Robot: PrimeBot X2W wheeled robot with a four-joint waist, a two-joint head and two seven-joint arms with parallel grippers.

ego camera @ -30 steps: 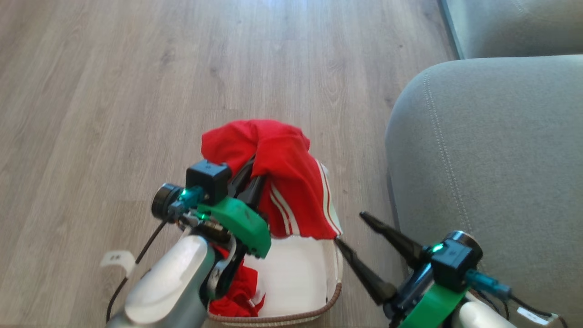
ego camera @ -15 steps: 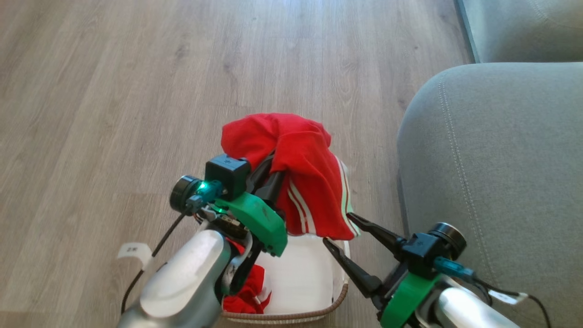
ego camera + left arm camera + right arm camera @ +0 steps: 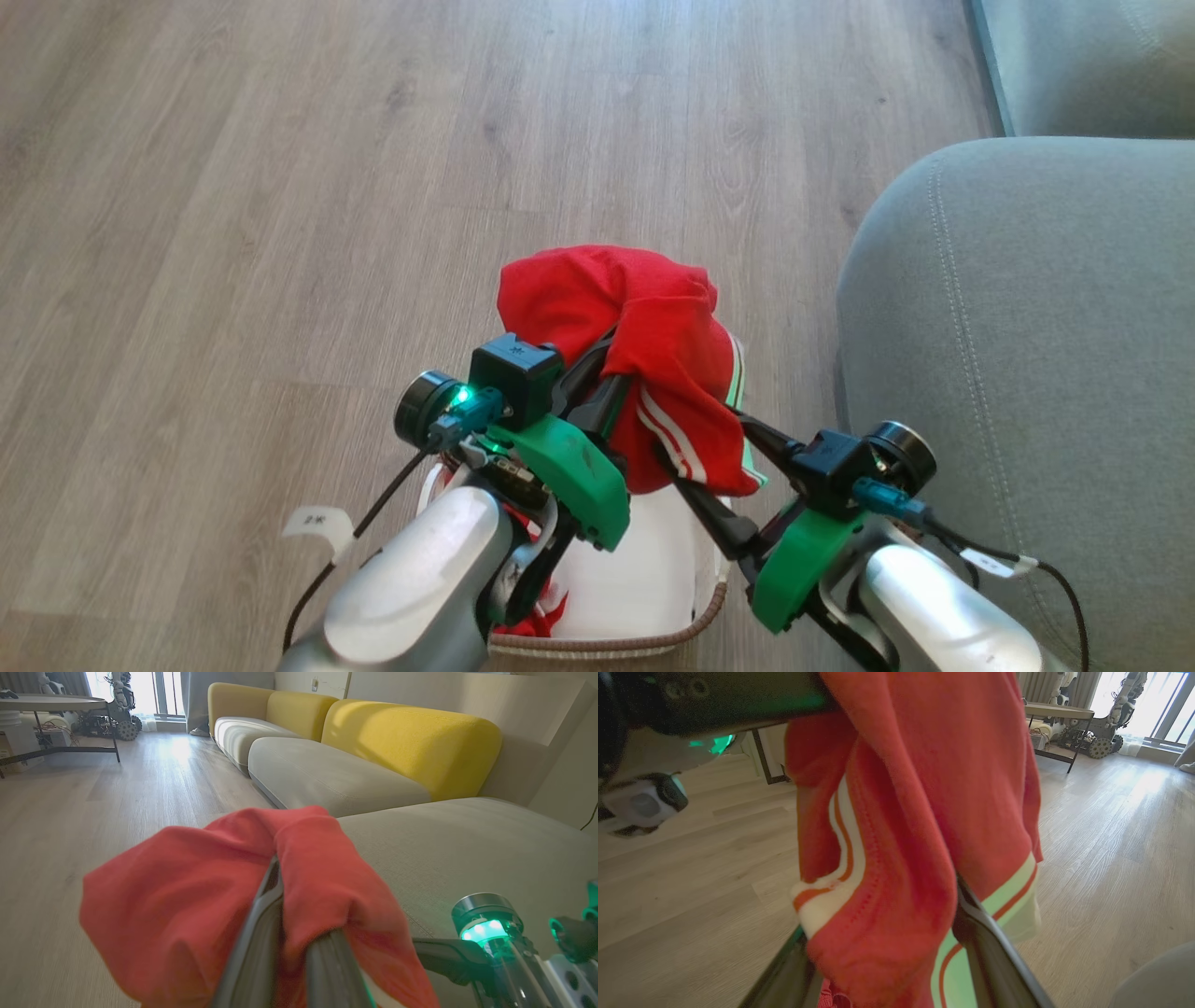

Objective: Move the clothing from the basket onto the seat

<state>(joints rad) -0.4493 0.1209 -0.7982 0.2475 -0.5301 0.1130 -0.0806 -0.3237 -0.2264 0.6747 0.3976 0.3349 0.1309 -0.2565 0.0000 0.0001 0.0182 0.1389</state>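
You've got the red garment (image 3: 616,308) hanging above the basket (image 3: 653,639). Your left fingers (image 3: 273,882) are pinched tight on its top fold, cloth draped over them. Your right fingers (image 3: 756,434) are spread wide, one each side of the striped hem over the basket's right edge, not squeezing. 2nd red garment (image 3: 534,616) sits inside the basket, near-left corner. The seat (image 3: 1027,373) is just right of the basket, w/ floor (image 3: 280,233) under it.

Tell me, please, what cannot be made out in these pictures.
- Basket: head view, mostly covered by both arms and the lifted garment.
- Second garment: head view, a scrap shows; the left forearm covers the rest.
- Right gripper tips: right wrist view, buried in the lifted garment's folds.
- Left gripper tips: left wrist view, wrapped in cloth.
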